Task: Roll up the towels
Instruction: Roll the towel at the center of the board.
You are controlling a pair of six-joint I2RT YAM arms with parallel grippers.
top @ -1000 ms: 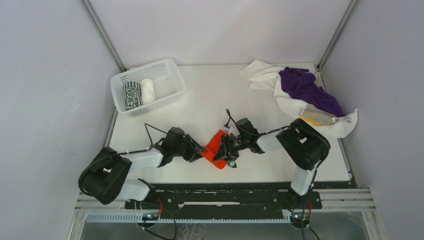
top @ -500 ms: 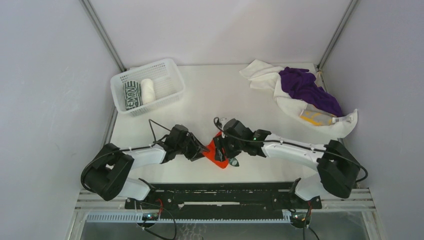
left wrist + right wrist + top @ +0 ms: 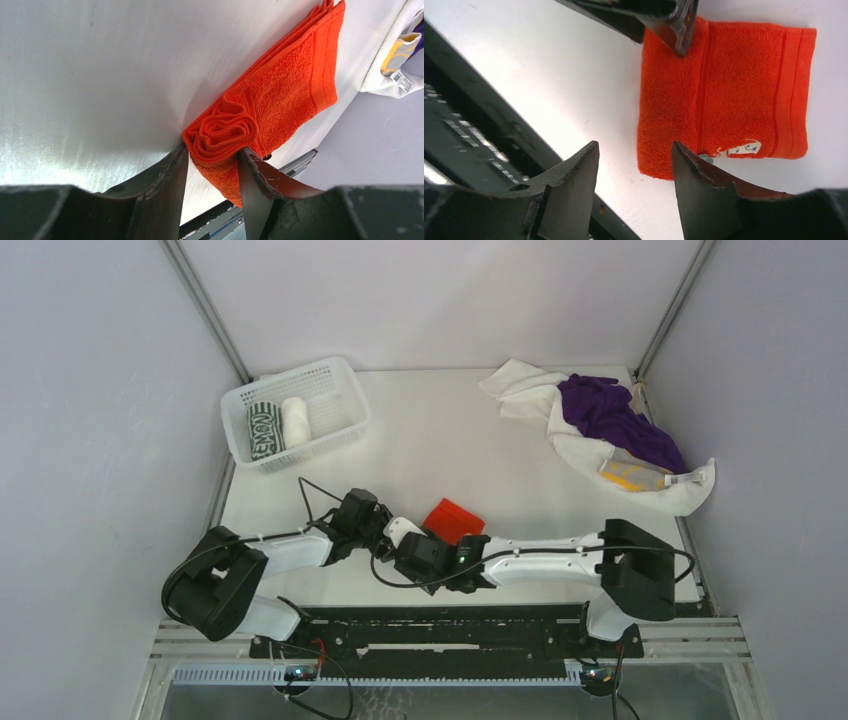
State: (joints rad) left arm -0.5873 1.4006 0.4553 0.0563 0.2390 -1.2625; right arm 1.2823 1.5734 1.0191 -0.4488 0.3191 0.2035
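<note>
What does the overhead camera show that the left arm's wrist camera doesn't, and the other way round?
Only overhead: the white basket holding two rolled towels, a patterned one and a white one. Only the left wrist: the end of the orange towel wound into a spiral, pinched between the fingers of the left gripper. Both: the orange towel lying on the white table, and the towel pile at the far right.

Top camera looks down from behind over the whole table (image 3: 450, 440). Both wrist cameras, close and low, share the orange towel (image 3: 280, 100).
</note>
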